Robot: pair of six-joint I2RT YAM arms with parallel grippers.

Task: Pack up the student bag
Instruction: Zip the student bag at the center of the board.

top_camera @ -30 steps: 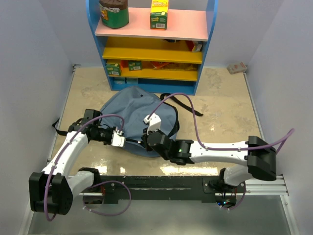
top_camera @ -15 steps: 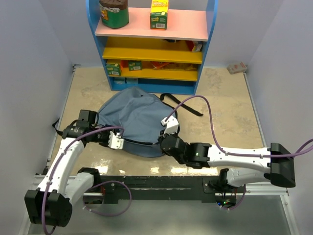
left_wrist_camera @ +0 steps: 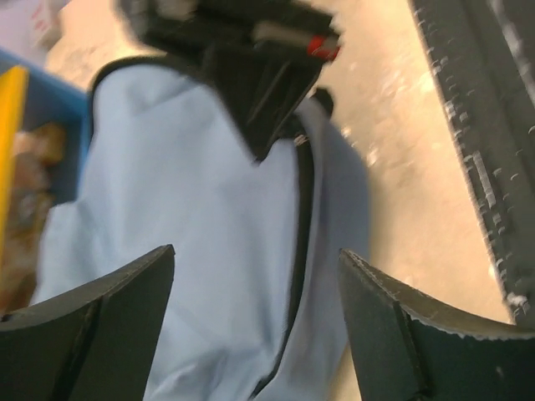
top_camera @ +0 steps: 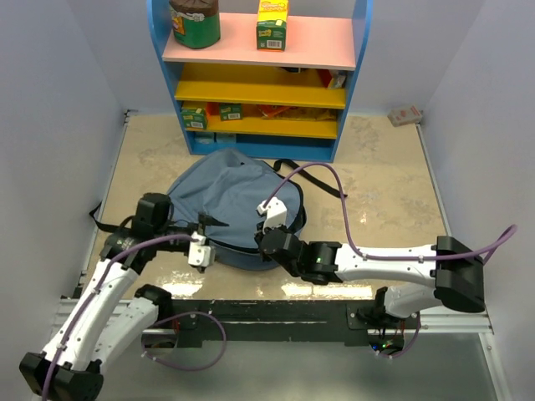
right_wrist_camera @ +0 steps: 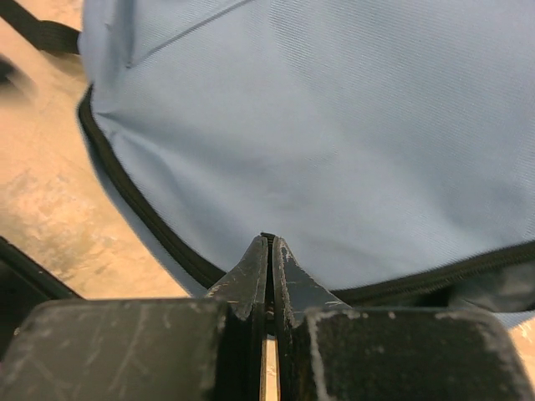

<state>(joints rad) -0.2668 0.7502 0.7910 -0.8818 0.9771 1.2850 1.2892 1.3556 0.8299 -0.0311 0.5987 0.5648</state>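
The student bag [top_camera: 234, 196], grey-blue with a black zip, lies flat mid-table in front of the shelf. My left gripper [top_camera: 211, 238] hovers at the bag's near left edge, open, with only the bag's fabric [left_wrist_camera: 209, 209] and zip showing between its fingers [left_wrist_camera: 257, 251]. My right gripper [top_camera: 256, 244] sits at the bag's near edge, facing the left one, and shows as a dark shape [left_wrist_camera: 251, 75] in the left wrist view. It is shut [right_wrist_camera: 268, 238] just above the zip line [right_wrist_camera: 142, 213]. A thin dark sliver shows at its tips; what that is I cannot tell.
A blue shelf unit [top_camera: 259, 83] stands behind the bag with a jar [top_camera: 195, 21], a carton [top_camera: 272, 23] and small boxes. A black strap [top_camera: 313, 180] trails to the right of the bag. A small box [top_camera: 405, 115] lies back right. The mounting rail [top_camera: 276, 322] runs along the near edge.
My left gripper has opened wide and let go of the bag's edge. My right gripper, shut throughout, slid right along the near edge and has come back left.
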